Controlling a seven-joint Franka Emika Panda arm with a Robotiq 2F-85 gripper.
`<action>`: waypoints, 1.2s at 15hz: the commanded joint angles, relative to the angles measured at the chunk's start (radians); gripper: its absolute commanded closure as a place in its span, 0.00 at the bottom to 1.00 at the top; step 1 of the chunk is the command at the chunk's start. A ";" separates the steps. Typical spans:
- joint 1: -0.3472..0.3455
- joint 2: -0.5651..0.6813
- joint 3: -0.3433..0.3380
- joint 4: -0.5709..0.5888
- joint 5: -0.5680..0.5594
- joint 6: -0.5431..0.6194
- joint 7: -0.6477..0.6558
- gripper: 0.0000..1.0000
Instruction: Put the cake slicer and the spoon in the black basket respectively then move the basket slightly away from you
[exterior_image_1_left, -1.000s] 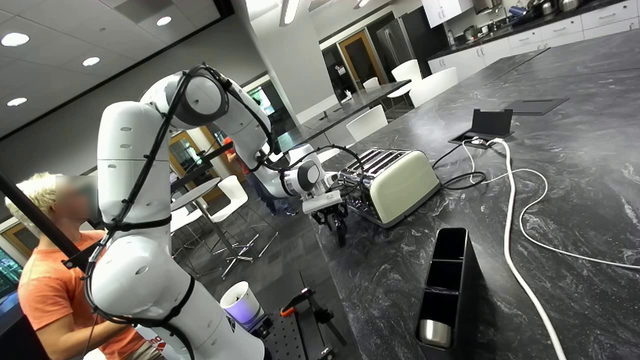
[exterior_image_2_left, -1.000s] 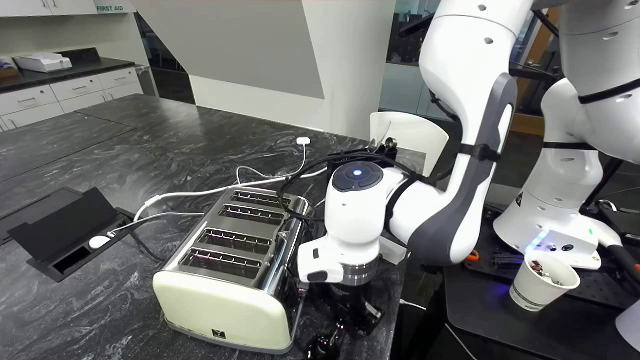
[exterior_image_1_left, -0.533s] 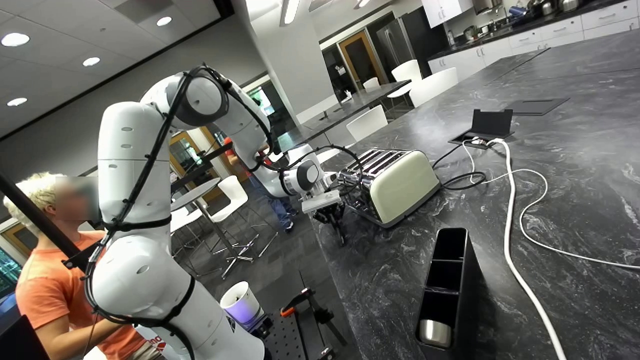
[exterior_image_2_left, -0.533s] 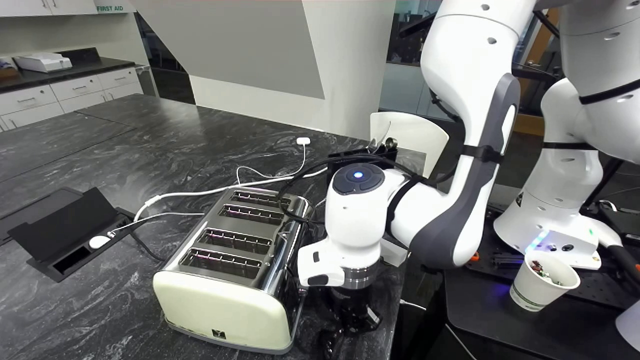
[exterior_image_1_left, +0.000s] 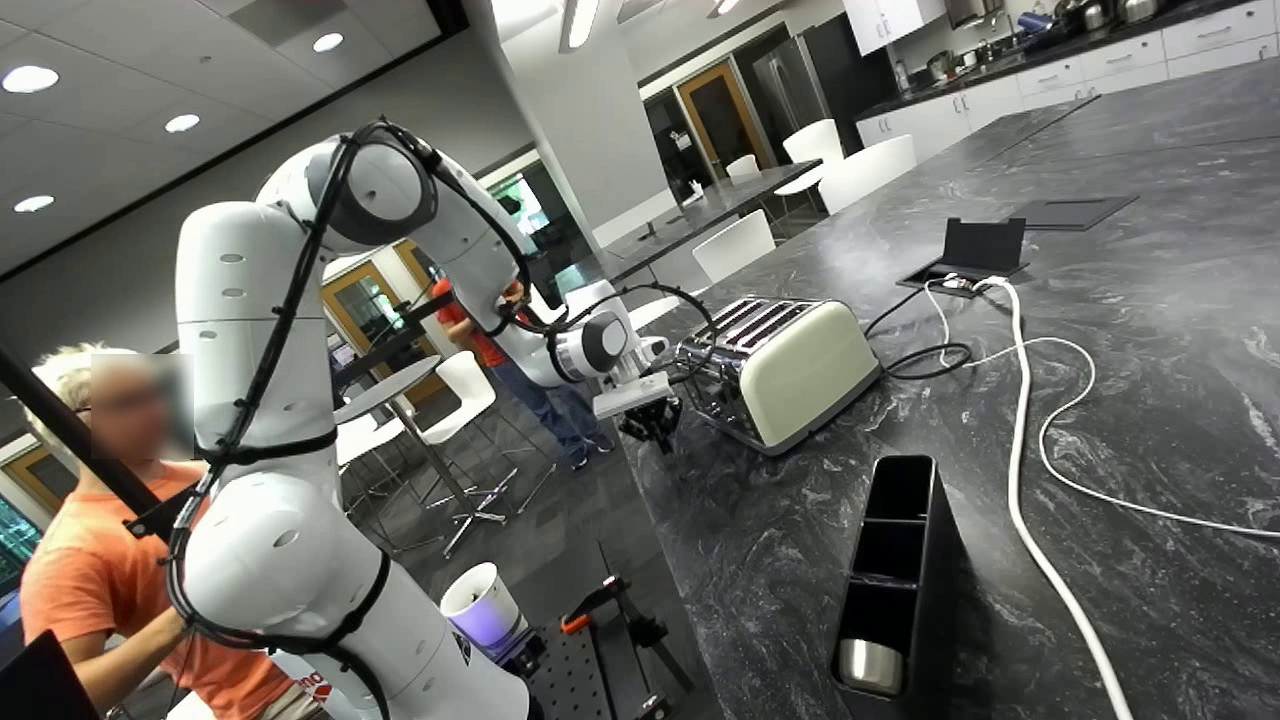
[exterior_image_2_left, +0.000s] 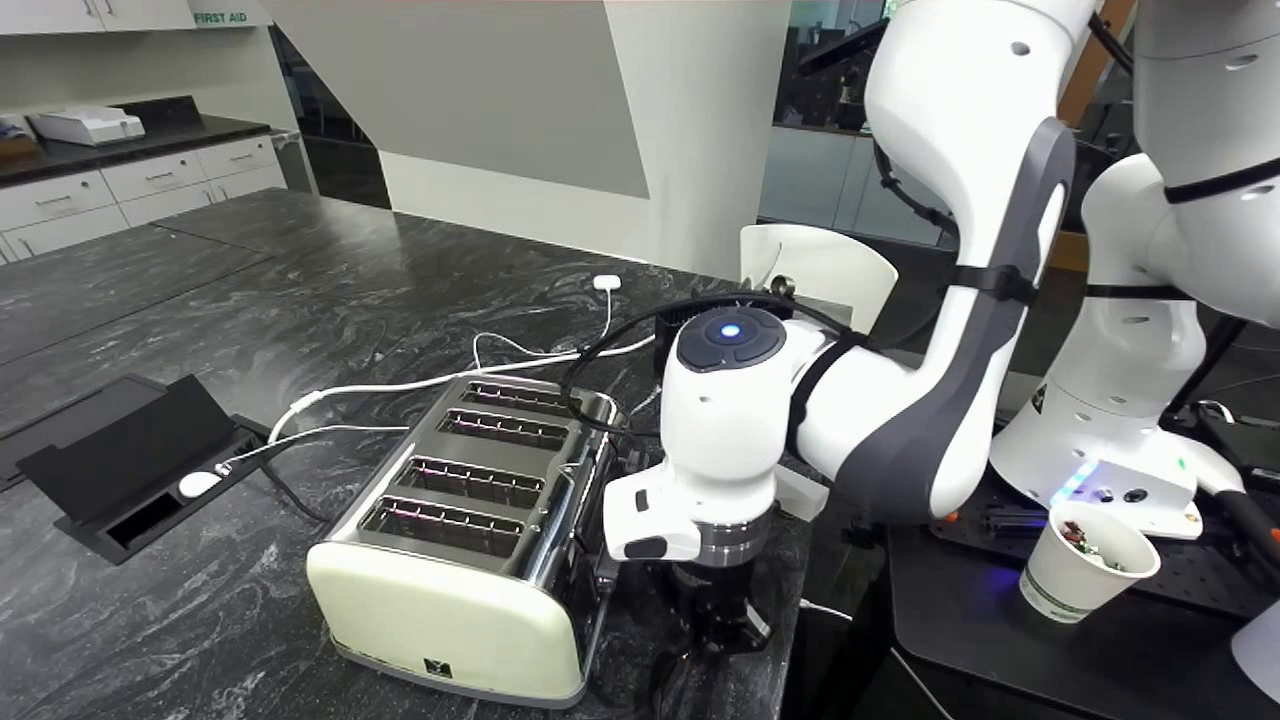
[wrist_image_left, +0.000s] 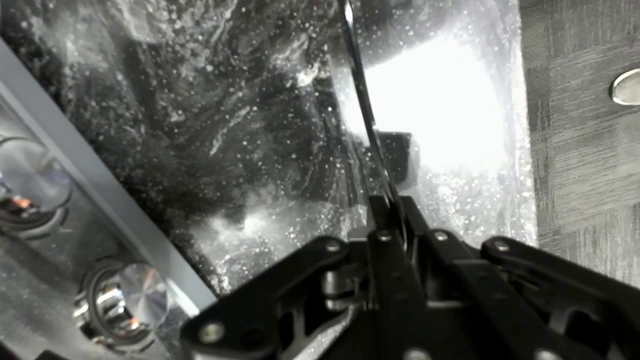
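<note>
A robot gripper (wrist_image_left: 395, 207) clenched a thin metal utensil (wrist_image_left: 365, 100), black fingertips pinching it from both sides above a dark marbled countertop (wrist_image_left: 240, 150). Seen edge-on, it could not be told as the cake slicer or the spoon, nor was it clear whether its far end, out of frame, touched the surface. The narrow hold, apparently near one end, looked likely to let the piece pivot if it bumped anything. Just beside stood a cream four-slot toaster (exterior_image_1_left: 800, 375), where a black cable (exterior_image_2_left: 588, 354) looping from the arm (exterior_image_1_left: 395, 190) might have snagged on a corner. Well apart along the counter was the black basket (exterior_image_1_left: 940, 565); in an exterior view a rounded metal object (exterior_image_1_left: 870, 665) showed in its end compartment. A utensil arriving askew could have struck a wall or tipped the narrow container. The white arm arched high at the elbow, forearm slanting down, wrist aimed at the counter near its edge. Farther back, a person in an orange shirt (exterior_image_1_left: 85, 575) was behind the arm.
</note>
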 joint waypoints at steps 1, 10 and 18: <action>-0.011 -0.170 0.039 -0.115 0.075 -0.062 0.032 0.98; -0.004 -0.599 0.032 -0.343 0.363 -0.078 0.233 0.98; -0.001 -1.006 -0.038 -0.301 0.389 -0.547 0.560 0.98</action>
